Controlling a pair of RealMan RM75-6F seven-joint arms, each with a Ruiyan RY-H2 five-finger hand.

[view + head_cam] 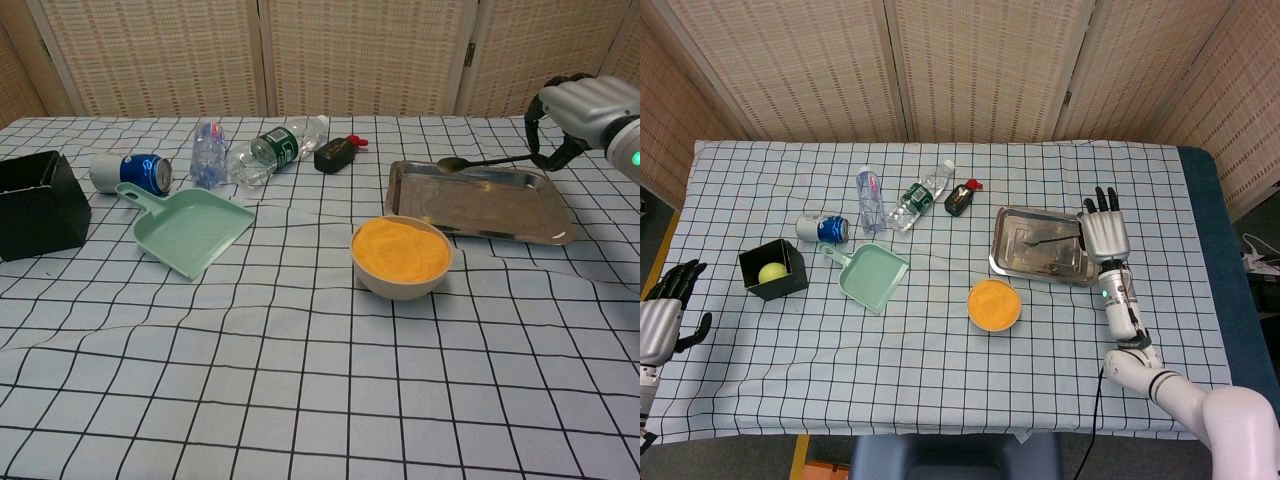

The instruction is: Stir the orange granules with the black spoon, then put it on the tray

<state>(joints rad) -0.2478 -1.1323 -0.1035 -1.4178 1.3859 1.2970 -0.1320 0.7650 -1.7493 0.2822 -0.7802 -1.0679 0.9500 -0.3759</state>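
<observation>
The left hand (658, 325) idles empty at the near left edge, the orange granules (401, 249) sit spoonless, and the right hand (582, 110) holds the black spoon (478, 161) above the tray (548, 227), unreleased.

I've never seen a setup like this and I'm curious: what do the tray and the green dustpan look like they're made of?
The tray looks like bare metal, probably stainless steel: silvery, shiny, with reflections on its floor and a rolled rim. The dustpan looks like moulded plastic: one even mint-green colour, smooth with a dull sheen, handle and pan in one piece.
</observation>
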